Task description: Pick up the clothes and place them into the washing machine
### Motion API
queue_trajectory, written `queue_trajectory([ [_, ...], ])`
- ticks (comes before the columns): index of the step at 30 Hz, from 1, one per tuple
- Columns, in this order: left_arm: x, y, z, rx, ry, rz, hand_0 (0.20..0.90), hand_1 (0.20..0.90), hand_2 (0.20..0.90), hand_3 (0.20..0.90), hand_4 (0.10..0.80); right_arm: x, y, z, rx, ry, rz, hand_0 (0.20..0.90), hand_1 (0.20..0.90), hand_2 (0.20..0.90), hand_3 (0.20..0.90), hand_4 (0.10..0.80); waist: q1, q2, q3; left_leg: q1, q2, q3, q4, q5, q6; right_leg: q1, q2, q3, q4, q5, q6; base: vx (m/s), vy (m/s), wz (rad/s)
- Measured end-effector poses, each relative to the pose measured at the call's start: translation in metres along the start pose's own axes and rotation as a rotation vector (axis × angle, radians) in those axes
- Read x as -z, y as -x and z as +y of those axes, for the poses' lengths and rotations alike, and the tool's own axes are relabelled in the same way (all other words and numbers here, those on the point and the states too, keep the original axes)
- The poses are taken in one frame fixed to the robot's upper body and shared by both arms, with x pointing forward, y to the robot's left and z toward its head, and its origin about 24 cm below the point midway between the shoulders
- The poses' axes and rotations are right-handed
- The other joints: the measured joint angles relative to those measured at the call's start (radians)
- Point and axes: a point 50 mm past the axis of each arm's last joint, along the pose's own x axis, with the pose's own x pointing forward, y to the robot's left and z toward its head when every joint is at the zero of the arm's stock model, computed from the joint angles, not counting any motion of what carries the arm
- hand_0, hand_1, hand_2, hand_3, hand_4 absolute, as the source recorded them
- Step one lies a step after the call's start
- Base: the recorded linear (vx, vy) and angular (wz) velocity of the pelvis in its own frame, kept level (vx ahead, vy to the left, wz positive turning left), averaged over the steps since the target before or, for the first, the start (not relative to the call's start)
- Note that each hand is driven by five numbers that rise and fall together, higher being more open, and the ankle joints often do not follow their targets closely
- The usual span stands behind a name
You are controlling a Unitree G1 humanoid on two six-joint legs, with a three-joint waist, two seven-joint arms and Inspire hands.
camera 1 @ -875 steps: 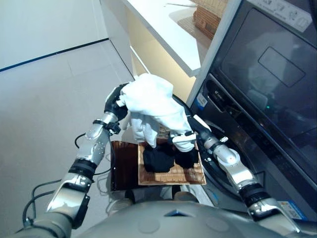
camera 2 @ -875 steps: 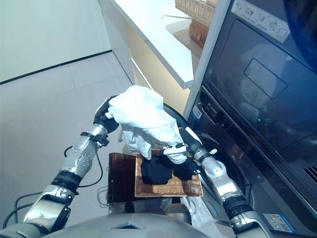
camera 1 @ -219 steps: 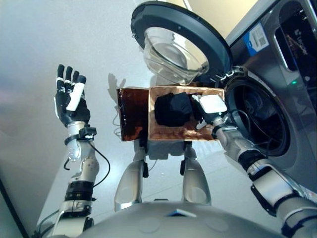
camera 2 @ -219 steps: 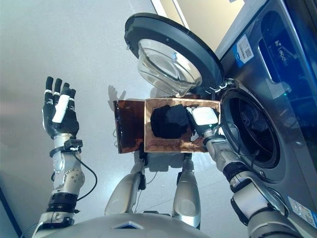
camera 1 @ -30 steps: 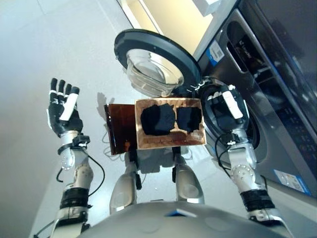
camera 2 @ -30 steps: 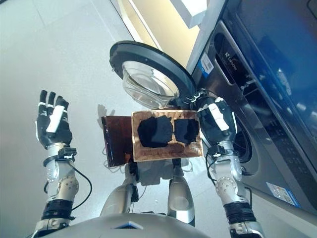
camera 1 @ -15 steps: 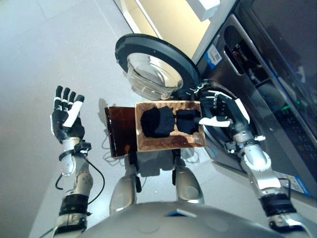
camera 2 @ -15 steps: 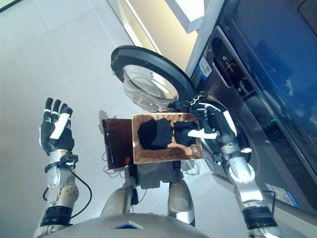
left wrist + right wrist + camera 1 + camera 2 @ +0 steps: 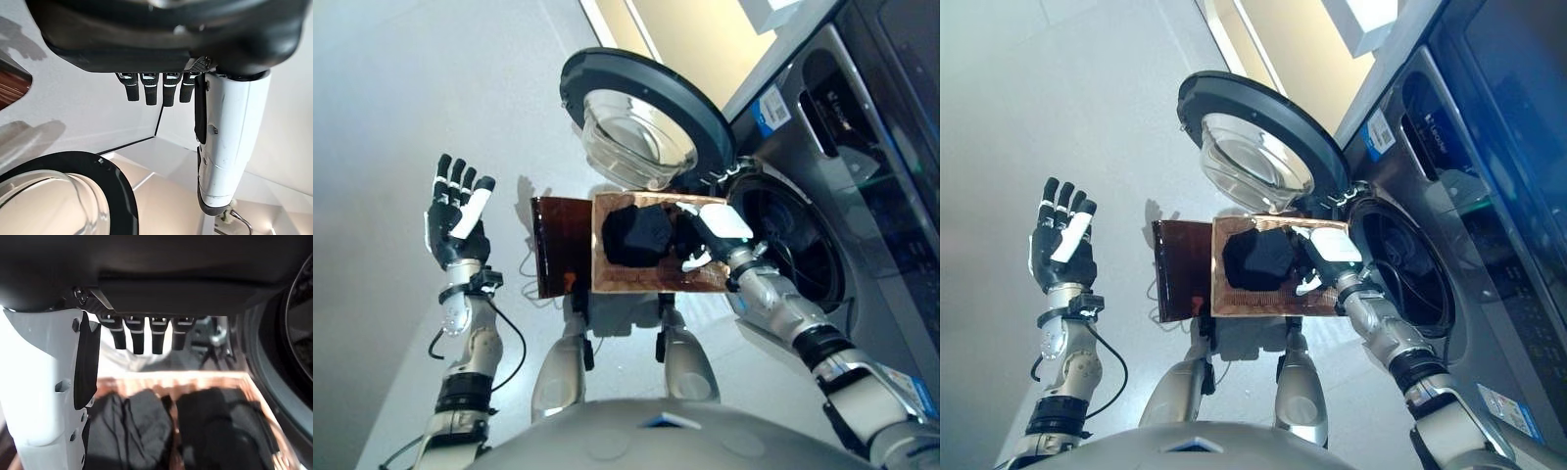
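right hand [image 9: 1330, 247] hung open right over the dark clothes [image 9: 1258, 258] in the basket [image 9: 1263, 299], drum [image 9: 1400, 269] just beside, left hand [image 9: 1060, 247] open, well off

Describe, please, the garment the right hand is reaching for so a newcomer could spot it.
Start at the dark grey washing machine with its round door open. Below the door sits a flat woven tray holding two black bundles. It is the smaller black bundle nearer the drum, under the open right hand.
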Motion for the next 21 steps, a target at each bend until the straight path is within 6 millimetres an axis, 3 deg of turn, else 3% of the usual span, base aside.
queue_trajectory([
  [5,0.004,-0.006,-0.021,0.068,0.018,0.011,0.900,0.900,0.900,0.900,0.800,-0.001,-0.009,0.019,-0.064,0.036,0.063,0.900,0.900,0.900,0.900,0.800,0.023,0.017,0.038,-0.014,0.000,-0.012,0.000,0.004,0.000,-0.011,0.000,-0.007,0.001,0.002,0.002,-0.053,0.008,0.03],
  [11,0.000,-0.015,-0.035,0.105,0.033,-0.012,0.900,0.900,0.900,0.900,0.800,-0.004,-0.022,0.020,-0.066,0.081,0.121,0.900,0.900,0.900,0.900,0.800,0.027,0.038,0.096,-0.045,0.000,-0.019,0.000,0.011,-0.003,-0.036,0.000,-0.021,0.003,0.004,0.000,-0.023,0.011,0.06],
  [21,-0.006,-0.019,-0.034,0.091,0.019,-0.029,0.900,0.900,0.900,0.900,0.800,0.005,-0.021,0.018,-0.028,0.100,0.194,0.900,0.900,0.900,0.900,0.800,0.026,0.038,0.125,-0.050,0.000,-0.019,0.000,0.010,-0.004,-0.045,-0.001,-0.022,0.008,0.002,-0.001,-0.004,0.004,0.00],
])
